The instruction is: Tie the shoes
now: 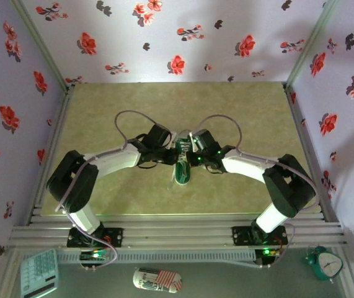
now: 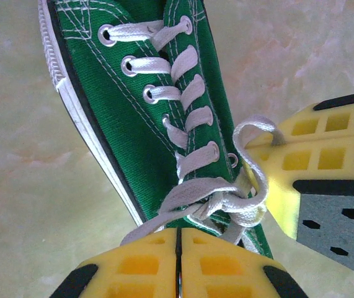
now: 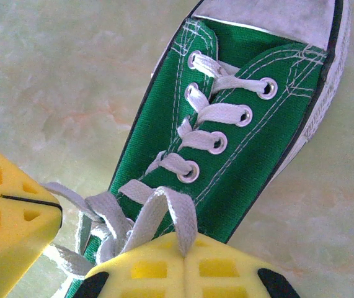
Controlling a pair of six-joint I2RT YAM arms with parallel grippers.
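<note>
Yellow-fingered left gripper [image 2: 178, 241]: jaws pressed together, none of the long white laces [image 2: 192, 194] pinched at the seam. Yellow-fingered right gripper [image 3: 183, 248]: jaws likewise closed, a lace loop clamped between them. Both tips are set just beside the loose lace crossing at the top eyelets of the small green canvas low-top sneaker [image 2: 139, 143] with white rubber sole and toe cap. Sneaker is seen mid-table on the pale marbled tabletop [image 1: 102, 118], between both arms, toe away from the bases.
</note>
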